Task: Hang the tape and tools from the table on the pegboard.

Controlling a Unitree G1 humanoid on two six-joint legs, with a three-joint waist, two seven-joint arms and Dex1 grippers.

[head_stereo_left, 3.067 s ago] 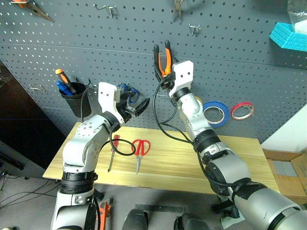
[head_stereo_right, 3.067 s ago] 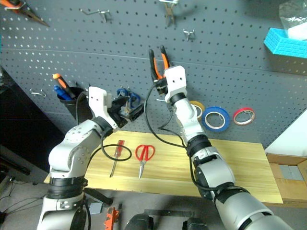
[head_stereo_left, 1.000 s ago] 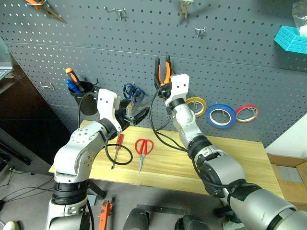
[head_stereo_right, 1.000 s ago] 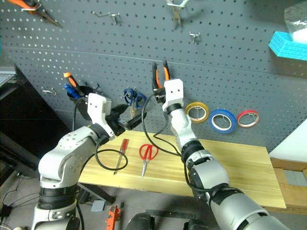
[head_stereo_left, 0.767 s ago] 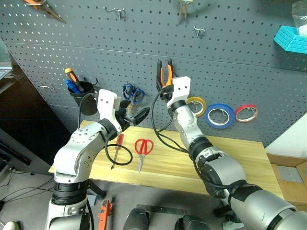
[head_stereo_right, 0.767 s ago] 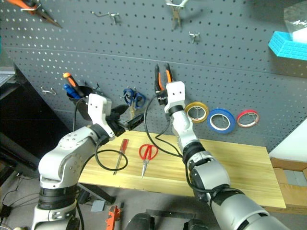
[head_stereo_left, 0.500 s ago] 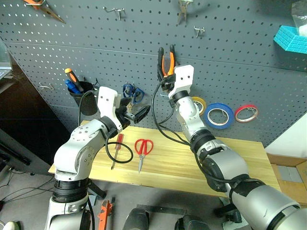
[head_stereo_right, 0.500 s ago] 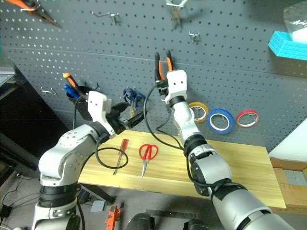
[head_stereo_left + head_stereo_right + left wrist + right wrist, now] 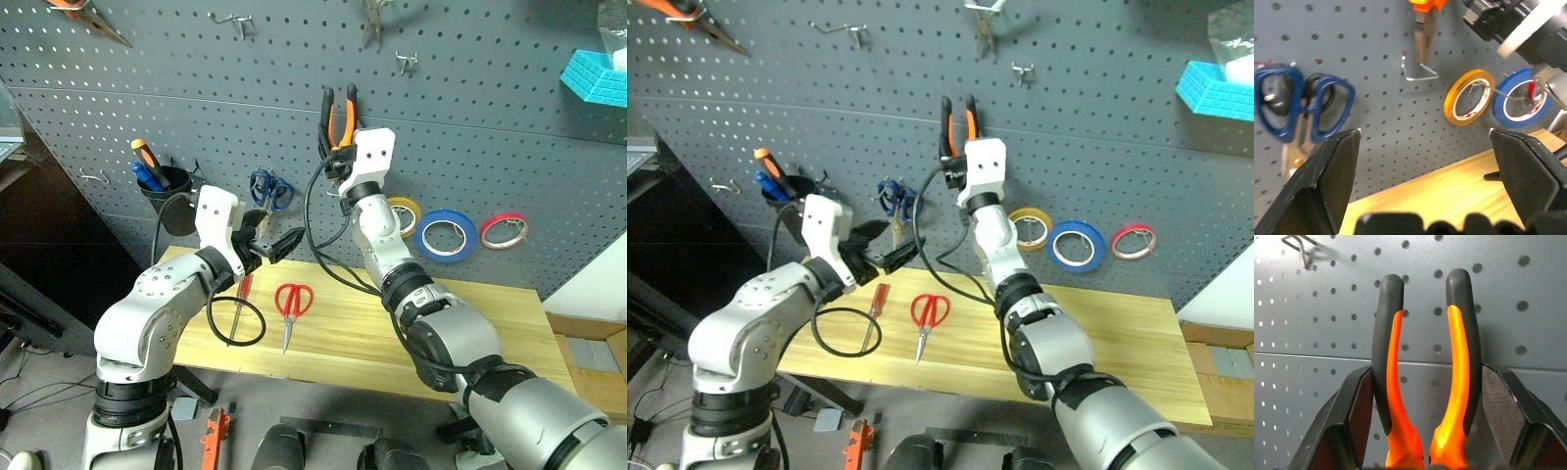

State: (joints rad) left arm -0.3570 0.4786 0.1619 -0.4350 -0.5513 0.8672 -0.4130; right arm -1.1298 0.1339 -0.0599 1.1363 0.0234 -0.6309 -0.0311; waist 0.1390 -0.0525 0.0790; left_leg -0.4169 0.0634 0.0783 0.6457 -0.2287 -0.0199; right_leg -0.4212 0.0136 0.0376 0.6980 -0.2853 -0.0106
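Right wrist view: right gripper (image 9: 1422,421) is clamped on the orange-and-black-handled pliers (image 9: 1425,367), handles pointing up against the dark grey perforated pegboard (image 9: 490,137), a bare metal hook (image 9: 1300,247) off to one side. Left gripper (image 9: 281,239) hangs over the light wooden plank table (image 9: 470,333), fingers spread wide, nothing held. Lying on that table: red-handled scissors (image 9: 290,305) and, just beside them, a slim screwdriver with clear red handle (image 9: 240,299). Blue ring of tape with white core (image 9: 445,234) already hangs on the board, between a yellow tape roll (image 9: 402,216) and a thin red roll (image 9: 499,230). Blue-handled scissors (image 9: 269,189) hang further left.
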